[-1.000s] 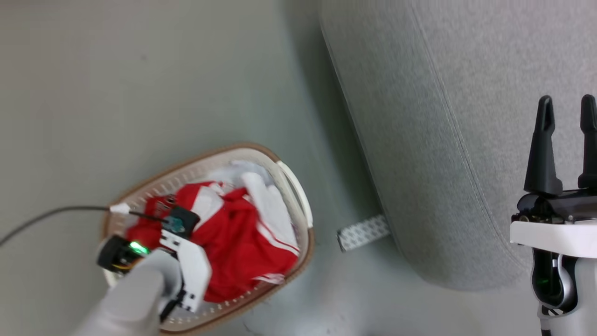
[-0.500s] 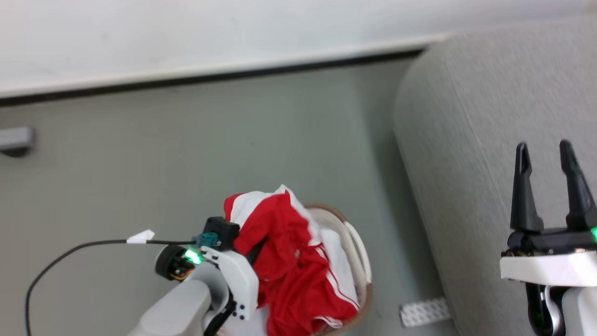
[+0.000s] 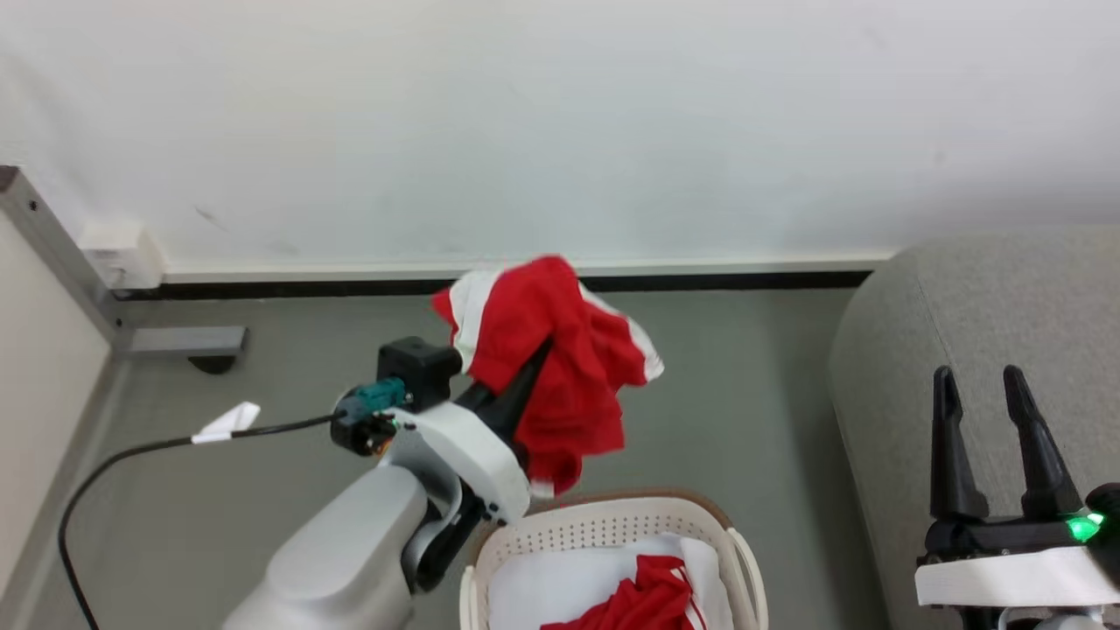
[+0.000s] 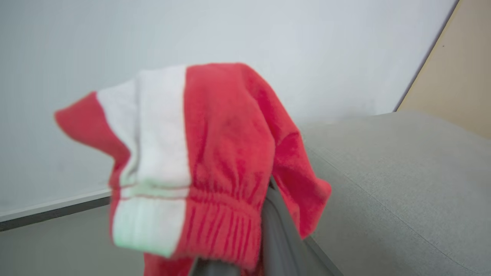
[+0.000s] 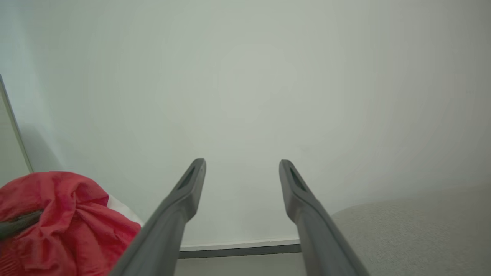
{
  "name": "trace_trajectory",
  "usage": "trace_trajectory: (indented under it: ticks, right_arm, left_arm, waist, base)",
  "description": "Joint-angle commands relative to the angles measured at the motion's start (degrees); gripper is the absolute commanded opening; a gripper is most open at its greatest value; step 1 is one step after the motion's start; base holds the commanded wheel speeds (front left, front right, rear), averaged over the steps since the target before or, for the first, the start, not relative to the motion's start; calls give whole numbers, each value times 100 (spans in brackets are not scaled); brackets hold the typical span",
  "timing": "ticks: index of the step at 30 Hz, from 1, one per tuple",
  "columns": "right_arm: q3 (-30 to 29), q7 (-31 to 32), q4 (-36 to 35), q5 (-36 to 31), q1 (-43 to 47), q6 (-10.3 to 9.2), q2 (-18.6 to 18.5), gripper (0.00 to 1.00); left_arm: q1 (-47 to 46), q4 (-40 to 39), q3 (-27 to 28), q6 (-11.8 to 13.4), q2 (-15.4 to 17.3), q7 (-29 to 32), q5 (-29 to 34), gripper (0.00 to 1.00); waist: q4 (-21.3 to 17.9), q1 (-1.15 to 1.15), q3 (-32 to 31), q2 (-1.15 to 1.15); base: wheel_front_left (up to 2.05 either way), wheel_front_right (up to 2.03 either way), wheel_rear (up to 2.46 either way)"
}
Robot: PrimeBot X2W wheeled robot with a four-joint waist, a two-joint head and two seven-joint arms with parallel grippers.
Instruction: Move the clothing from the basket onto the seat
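My left gripper (image 3: 541, 354) is shut on a red garment with white panels (image 3: 577, 385), held up in the air above and behind the basket (image 3: 604, 512). Fabric drapes over its fingertips; in the left wrist view the garment (image 4: 215, 153) covers all but one dark finger (image 4: 276, 230). More red clothing (image 3: 647, 604) lies on white fabric (image 3: 542, 595) inside the cream basket. The grey seat (image 3: 989, 297) stands to the right. Over the seat's near part my right gripper (image 3: 980, 381) is open and holds nothing; in the right wrist view it (image 5: 242, 165) faces the wall, with the garment (image 5: 57, 226) at lower left.
A white wall with a dark baseboard (image 3: 717, 282) runs behind. A grey metal bracket (image 3: 175, 341) and a beige panel (image 3: 35, 394) stand at the left. A black cable with a white tag (image 3: 227, 420) trails from the left wrist over the grey floor.
My left gripper has lifted the red garment out of the basket and up. The head camera has tilted upward, bringing the wall into view. The right gripper stays open.
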Motion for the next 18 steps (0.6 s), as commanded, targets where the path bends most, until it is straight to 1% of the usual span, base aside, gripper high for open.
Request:
trace_trajectory:
  ticks: [1,7,12,14,18]
  right_arm:
    - [62,5,-3,-2,93,-12,-25,100]
    - [375,5,36,-161,162,-12,-23,100]
    - [842,5,45,-237,63,-12,-34,100]
    - [1189,5,99,-251,-15,-12,-90,100]
    - [2216,5,403,-223,-276,-13,-251,100]
  left_arm:
    - [-65,-230,77,69,80,-26,-95,0]
    - [-97,-1167,225,371,272,164,-152,0]
    - [26,-1657,240,536,395,307,-162,0]
    - [64,-1780,231,579,425,352,-154,0]
    - [131,-1925,177,621,406,405,-179,0]
  waist:
    - [142,2,-148,0]
    - [188,2,-185,0]
    - [180,2,-188,0]
    - [173,2,-188,0]
    - [188,2,-187,0]
  base:
    - [0,0,0]
    - [0,0,0]
    - [0,0,0]
    - [0,0,0]
    - [0,0,0]
